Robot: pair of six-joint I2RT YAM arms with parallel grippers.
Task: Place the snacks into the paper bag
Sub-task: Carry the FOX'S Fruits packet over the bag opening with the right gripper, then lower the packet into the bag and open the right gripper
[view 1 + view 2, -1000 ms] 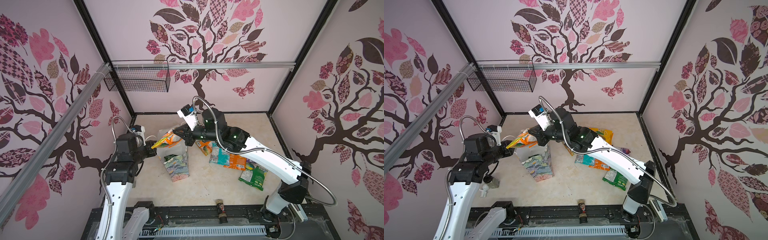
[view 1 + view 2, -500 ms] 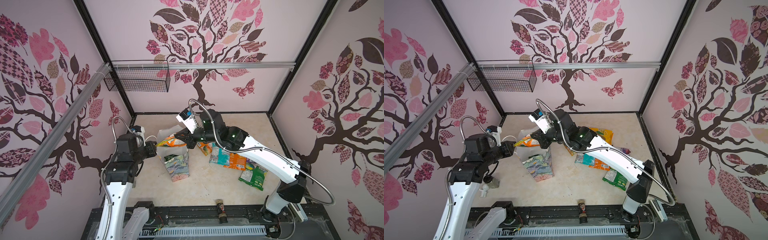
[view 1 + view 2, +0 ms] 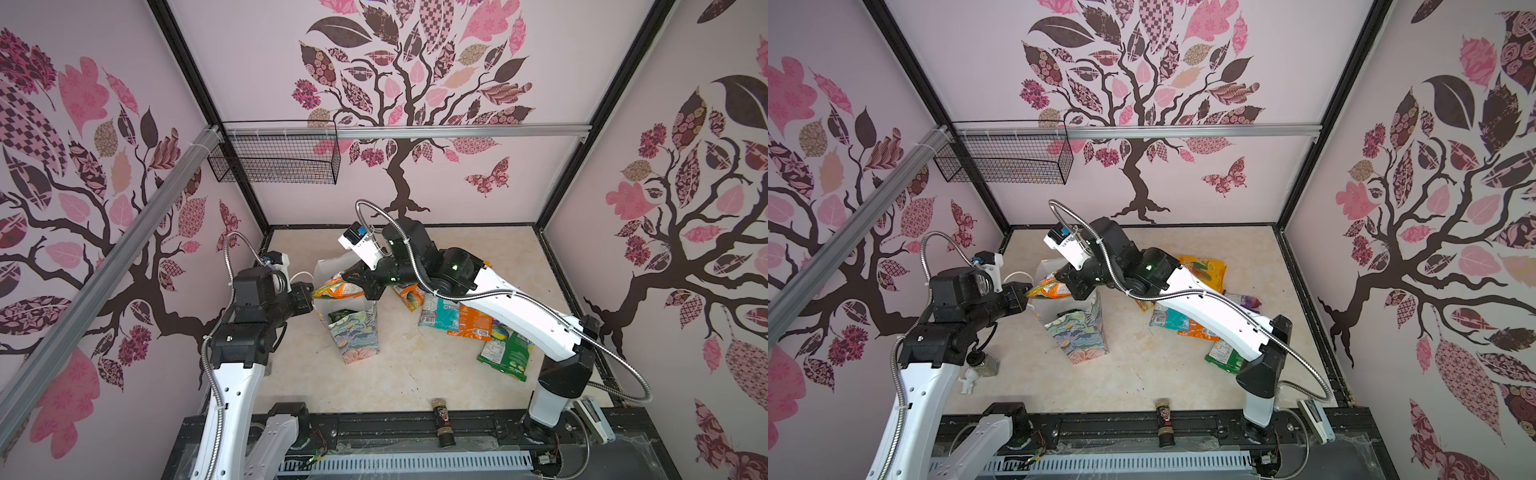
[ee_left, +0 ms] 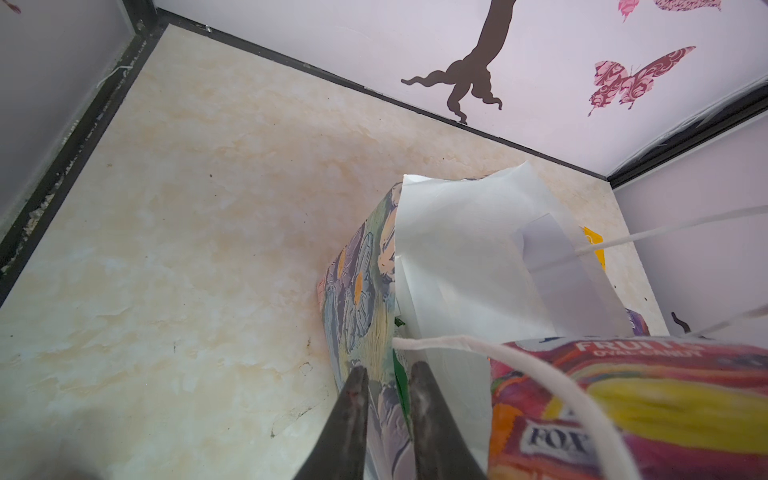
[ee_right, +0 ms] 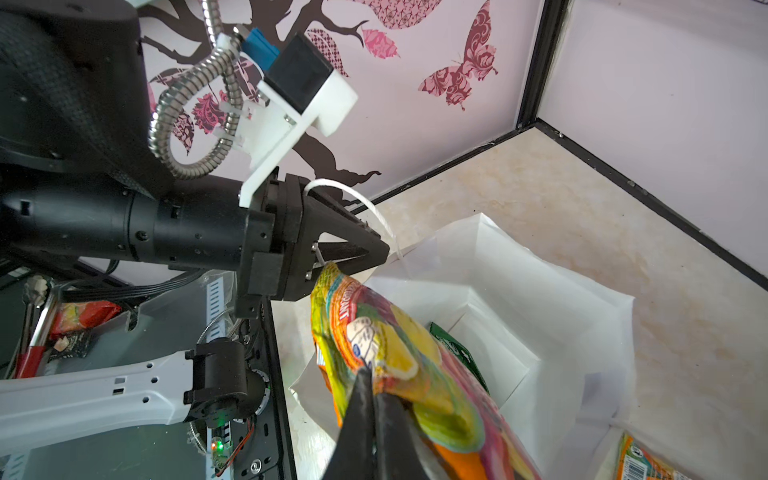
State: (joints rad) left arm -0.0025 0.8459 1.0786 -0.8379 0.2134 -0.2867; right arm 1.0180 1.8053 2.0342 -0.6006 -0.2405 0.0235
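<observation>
Found right hand [image 5: 371, 388] clamped shut on FOX'S packet [image 5: 399, 349], orange and yellow, gripped partway along its length. Noted packet held tilted across open mouth of bag [image 5: 540, 291], upper end just beside left hand [image 5: 380, 250]; cannot tell whether touching.

Confirmed in both top views: right hand [image 3: 362, 286] reaching in from 3 o'clock of bag [image 3: 359, 338], left hand [image 3: 305, 296] at its 9 o'clock rim.

Checked left wrist view: saw fingers [image 4: 355, 399] straddling bag wall, one on floral outside, one on white inside, closed on it. Saw white cord handle [image 4: 440, 340] crossing in front of packet [image 4: 644, 407].

Recorded bag upright on counter [image 3: 415, 374], left of centre. Noted green packet [image 5: 455, 353] already inside.

Logged loose packets [image 3: 455, 318] heaped on counter from 3 to 4 o'clock of bag, near but not touching. Logged bottle [image 3: 441, 419] at 5 o'clock, at counter's near edge.
</observation>
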